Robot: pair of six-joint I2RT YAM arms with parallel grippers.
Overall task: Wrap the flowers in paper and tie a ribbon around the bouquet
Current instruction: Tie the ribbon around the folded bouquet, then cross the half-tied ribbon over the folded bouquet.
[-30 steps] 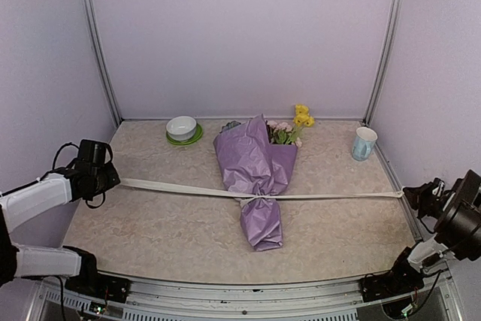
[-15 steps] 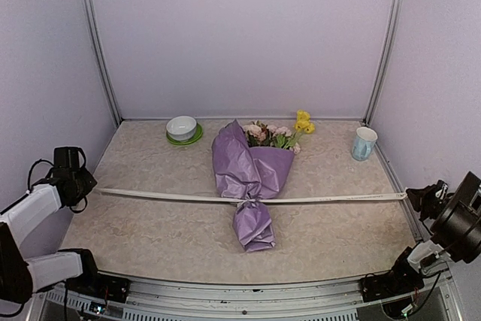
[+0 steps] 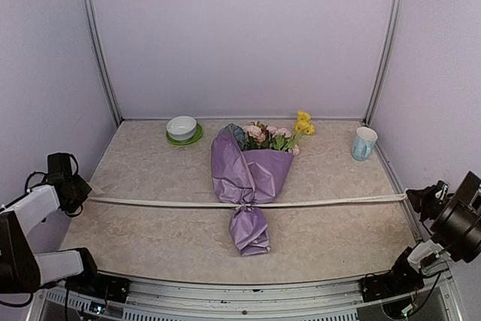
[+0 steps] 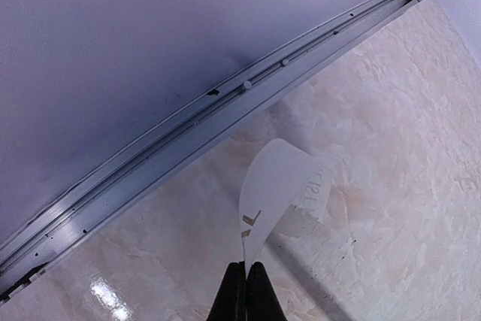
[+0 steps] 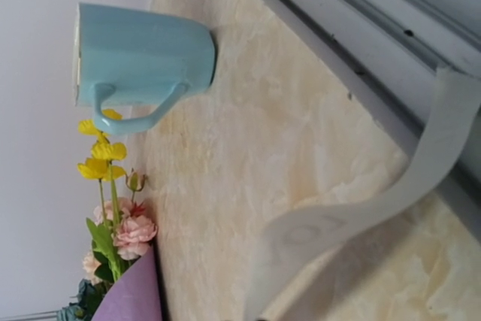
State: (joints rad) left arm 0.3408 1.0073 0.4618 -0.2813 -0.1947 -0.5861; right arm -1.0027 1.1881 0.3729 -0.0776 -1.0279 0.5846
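left arm [image 3: 34, 204]: extended low and outward to the far left, white forearm link rising toward the wrist, black wrist head at the outer end. left gripper [image 3: 81, 195]: fingers [image 4: 234, 302] pressed flat together, pinching one end of the ribbon [image 3: 323, 202]. right arm [image 3: 460, 223]: folded at the far right, large black joint raised, wrist pointing inward. right gripper [image 3: 412, 198]: closed at the ribbon's opposite end; its fingers lie outside the right wrist view.

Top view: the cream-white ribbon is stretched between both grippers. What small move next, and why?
Probably open the right gripper to let go of its ribbon end: the cream-white fabric ribbon is already cinched at the lilac-pink paper bouquet's waist, taut between the shut left gripper and right gripper.
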